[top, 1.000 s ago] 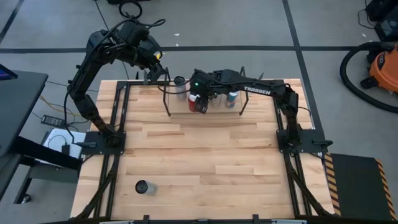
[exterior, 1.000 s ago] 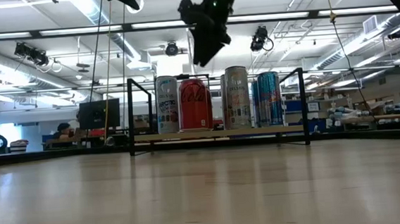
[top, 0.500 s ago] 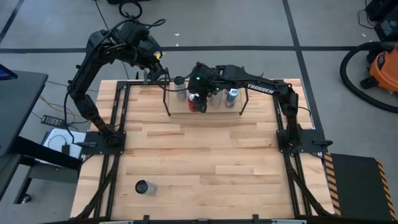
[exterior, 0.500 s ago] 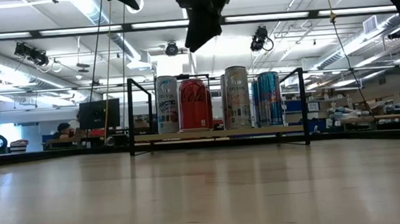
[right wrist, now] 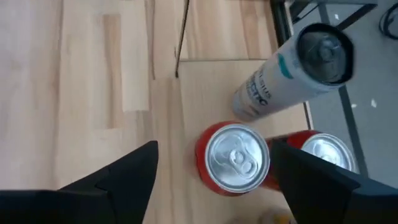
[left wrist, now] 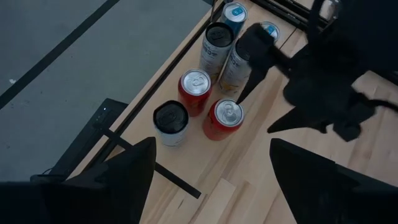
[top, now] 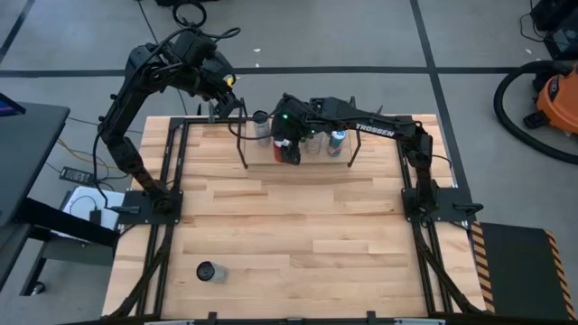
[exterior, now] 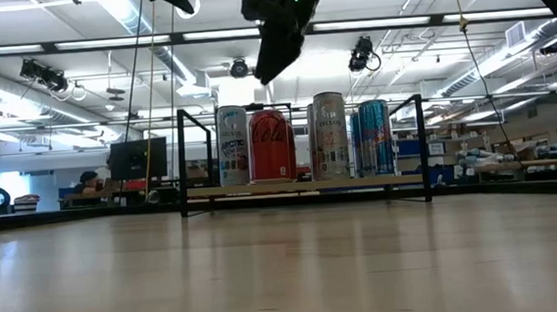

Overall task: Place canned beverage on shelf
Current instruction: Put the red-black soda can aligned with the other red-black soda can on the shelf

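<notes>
The shelf (top: 312,161) stands at the table's far edge on black rod frames, its board (exterior: 305,186) carrying several upright cans. One of them, a red can (right wrist: 236,158), stands at the shelf's front (top: 287,152), second from left in the low view (exterior: 271,145). My right gripper (right wrist: 214,146) hangs open just above this can (exterior: 270,58), its fingers spread wider than the can and touching nothing. My left gripper (left wrist: 212,146) is open and raised over the table's far left corner (top: 221,97), looking down on the cans.
Beside the red can stand a tall white can (right wrist: 292,74), a second red can (right wrist: 323,152) behind it, tall silver cans (exterior: 330,138) and blue ones (exterior: 376,137). A dark-topped can (top: 207,271) stands alone near the table's near left corner.
My right gripper has rolled about its own axis above the red can and drifted slightly toward the table's left. The cans on the shelf have stayed put.
</notes>
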Action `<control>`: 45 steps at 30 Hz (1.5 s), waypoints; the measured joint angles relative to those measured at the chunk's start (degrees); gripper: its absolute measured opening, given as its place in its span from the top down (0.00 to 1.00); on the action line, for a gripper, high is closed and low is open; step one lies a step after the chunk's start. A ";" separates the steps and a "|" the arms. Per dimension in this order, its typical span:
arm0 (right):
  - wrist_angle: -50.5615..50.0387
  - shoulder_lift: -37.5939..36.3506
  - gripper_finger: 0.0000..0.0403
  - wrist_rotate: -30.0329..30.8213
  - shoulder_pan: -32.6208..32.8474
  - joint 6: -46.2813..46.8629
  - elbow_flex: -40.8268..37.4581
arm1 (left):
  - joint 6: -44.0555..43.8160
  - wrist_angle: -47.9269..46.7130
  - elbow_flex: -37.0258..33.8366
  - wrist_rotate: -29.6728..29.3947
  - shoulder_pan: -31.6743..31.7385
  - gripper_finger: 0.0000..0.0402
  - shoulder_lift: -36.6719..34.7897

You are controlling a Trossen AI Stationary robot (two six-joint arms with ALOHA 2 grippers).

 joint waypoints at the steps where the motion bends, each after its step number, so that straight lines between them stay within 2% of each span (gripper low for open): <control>1: 0.86 0.00 0.21 0.04 -0.17 -1.20 -1.01 | 0.00 0.00 0.00 0.00 0.00 0.21 0.00; 13: 10.75 0.02 0.21 -0.51 -3.98 -4.00 -9.28 | 0.11 -0.02 0.00 0.00 0.02 0.21 0.00; 24: 12.43 -0.11 0.21 -3.20 -4.53 -4.20 -11.55 | 0.24 0.00 0.00 0.00 0.01 0.21 0.00; 29: 12.86 0.00 0.21 1.13 -4.51 -4.57 -10.29 | 0.63 0.00 0.00 0.00 0.00 0.21 0.00; 35: 12.81 0.02 0.21 2.75 -4.81 -4.57 -9.43 | 0.63 0.00 0.00 -0.02 0.02 0.21 0.00; 40: 12.59 -0.33 0.21 -3.11 -4.73 -2.80 -9.41 | 0.63 0.00 0.00 0.00 0.02 0.21 0.00; 45: 11.29 0.00 0.21 -3.42 -4.33 -1.77 -10.06 | 0.61 0.00 0.00 0.00 0.01 0.21 0.00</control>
